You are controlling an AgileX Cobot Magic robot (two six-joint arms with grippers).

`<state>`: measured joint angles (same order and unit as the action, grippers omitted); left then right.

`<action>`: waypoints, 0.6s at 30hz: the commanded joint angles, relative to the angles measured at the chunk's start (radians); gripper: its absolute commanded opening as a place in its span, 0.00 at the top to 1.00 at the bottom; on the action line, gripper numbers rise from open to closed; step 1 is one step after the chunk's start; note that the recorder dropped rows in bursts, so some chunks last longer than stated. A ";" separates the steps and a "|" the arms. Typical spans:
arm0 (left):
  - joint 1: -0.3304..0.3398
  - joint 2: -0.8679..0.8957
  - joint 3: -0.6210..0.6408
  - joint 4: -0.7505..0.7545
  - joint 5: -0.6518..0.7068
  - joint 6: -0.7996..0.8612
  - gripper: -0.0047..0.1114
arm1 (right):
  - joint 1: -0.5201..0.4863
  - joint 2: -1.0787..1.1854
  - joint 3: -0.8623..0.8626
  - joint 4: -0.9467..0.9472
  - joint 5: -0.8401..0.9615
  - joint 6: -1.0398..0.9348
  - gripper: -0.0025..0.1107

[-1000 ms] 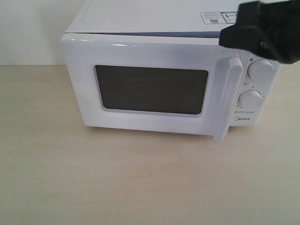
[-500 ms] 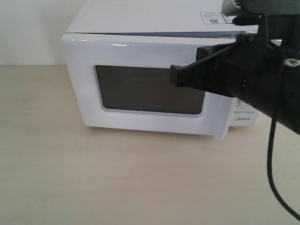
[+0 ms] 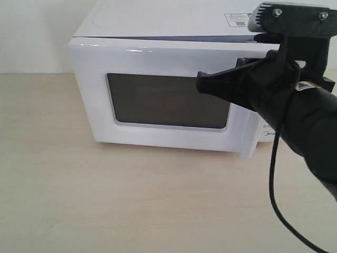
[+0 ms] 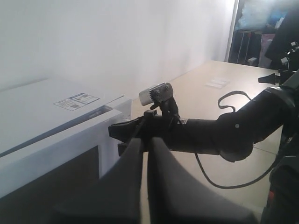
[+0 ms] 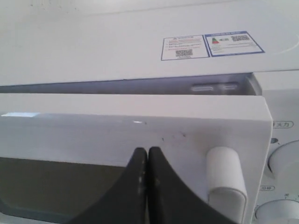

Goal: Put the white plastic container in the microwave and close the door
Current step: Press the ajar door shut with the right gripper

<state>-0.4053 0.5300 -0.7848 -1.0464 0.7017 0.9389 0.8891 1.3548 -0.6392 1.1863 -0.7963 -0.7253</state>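
Presently: right gripper (image 5: 147, 151), fingers (image 5: 138, 177) pressed together, holding nothing, tips before the door (image 3: 158, 58) beside its handle (image 5: 224, 177); contact unclear. Left gripper (image 4: 144, 142), fingers likewise together, holding nothing. Door slightly ajar on microwave (image 3: 158, 21), standing on table (image 3: 131, 200).

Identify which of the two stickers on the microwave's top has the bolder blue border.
The sticker nearer the dials; the other sticker, beside it, has only a thin outline.
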 commanded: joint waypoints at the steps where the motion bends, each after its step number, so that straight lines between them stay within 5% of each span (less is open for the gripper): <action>1: -0.003 -0.003 -0.004 -0.003 0.010 -0.008 0.92 | 0.004 0.052 0.002 -0.029 -0.064 0.052 0.98; 18: -0.003 -0.005 0.067 -0.068 -0.031 -0.008 0.92 | -0.043 0.194 -0.001 -0.204 -0.247 0.187 0.98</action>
<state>-0.4053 0.5282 -0.7253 -1.0770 0.6904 0.9389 0.8628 1.5320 -0.6392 0.9986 -1.0305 -0.5601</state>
